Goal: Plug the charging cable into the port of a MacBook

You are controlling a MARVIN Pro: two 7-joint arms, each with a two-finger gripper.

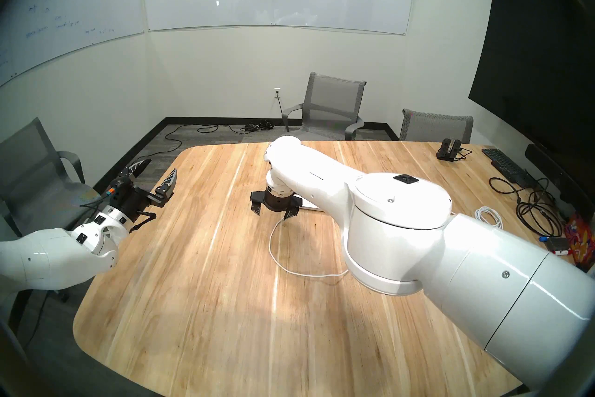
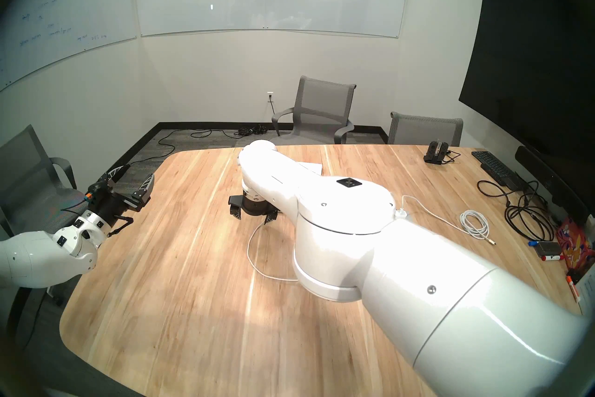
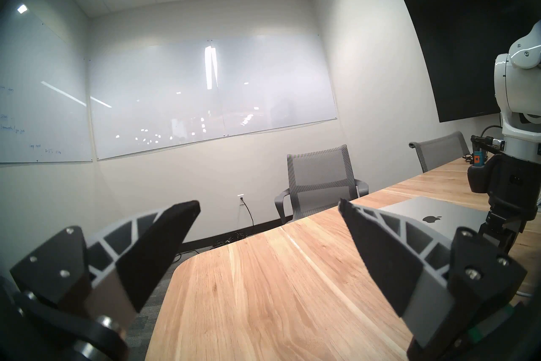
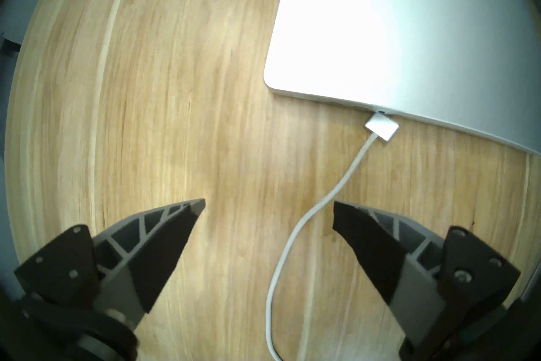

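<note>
The silver MacBook lies closed on the wooden table; in the head views my right arm hides most of it. The white charging cable curves up to its flat connector tip, which lies tilted against the laptop's side edge at the port. I cannot tell if the tip is seated. My right gripper hovers open above the cord, holding nothing. My left gripper is open and empty over the table's left edge. The power brick sits behind my right arm.
A bundled white cord, black cables, a black keyboard and a small black dock lie at the table's right. Grey chairs stand beyond the far edge, and another on the left.
</note>
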